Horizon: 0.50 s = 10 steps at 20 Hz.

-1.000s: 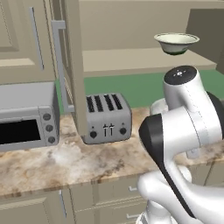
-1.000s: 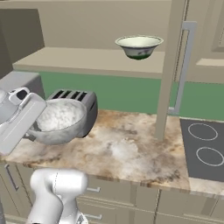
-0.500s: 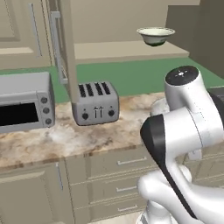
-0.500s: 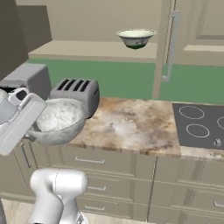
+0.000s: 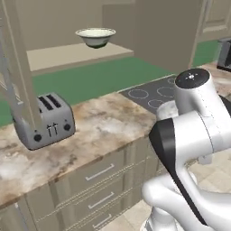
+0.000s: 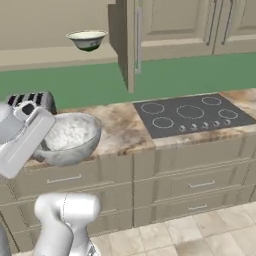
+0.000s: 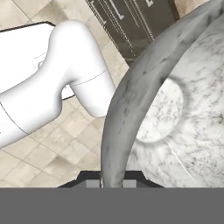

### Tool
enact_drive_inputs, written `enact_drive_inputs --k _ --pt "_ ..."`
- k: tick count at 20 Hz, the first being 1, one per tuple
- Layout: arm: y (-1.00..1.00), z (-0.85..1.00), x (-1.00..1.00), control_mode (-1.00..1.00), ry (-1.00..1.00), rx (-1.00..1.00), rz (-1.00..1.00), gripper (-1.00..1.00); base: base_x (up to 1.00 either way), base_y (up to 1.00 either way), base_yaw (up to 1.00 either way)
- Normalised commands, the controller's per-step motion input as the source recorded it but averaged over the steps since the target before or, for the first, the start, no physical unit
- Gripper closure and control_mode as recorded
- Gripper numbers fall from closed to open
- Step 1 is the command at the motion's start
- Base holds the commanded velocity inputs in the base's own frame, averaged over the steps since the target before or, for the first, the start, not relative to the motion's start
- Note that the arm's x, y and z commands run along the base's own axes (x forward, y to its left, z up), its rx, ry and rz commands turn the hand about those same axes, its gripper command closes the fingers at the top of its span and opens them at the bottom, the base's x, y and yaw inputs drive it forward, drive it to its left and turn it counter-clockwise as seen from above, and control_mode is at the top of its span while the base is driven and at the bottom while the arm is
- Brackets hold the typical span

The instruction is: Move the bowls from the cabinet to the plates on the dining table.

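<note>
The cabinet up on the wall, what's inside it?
One cream and green bowl sits on the open cabinet's shelf. The gripper holds the speckled grey bowl. The cabinet's far left part lies out of frame.

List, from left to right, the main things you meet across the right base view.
Toaster → speckled grey bowl in the shut gripper → green-and-cream bowl on the cabinet shelf → open cabinet door → cooktop.
</note>
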Motion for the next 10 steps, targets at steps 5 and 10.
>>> enact_drive_inputs --k 5,10 --pt "0.00 0.00 0.00 1.00 0.00 0.00 0.00 1.00 -0.52 0.14 -0.65" --pt "0.00 0.00 0.00 1.00 0.00 0.00 0.00 1.00 -0.64 0.03 -0.56"
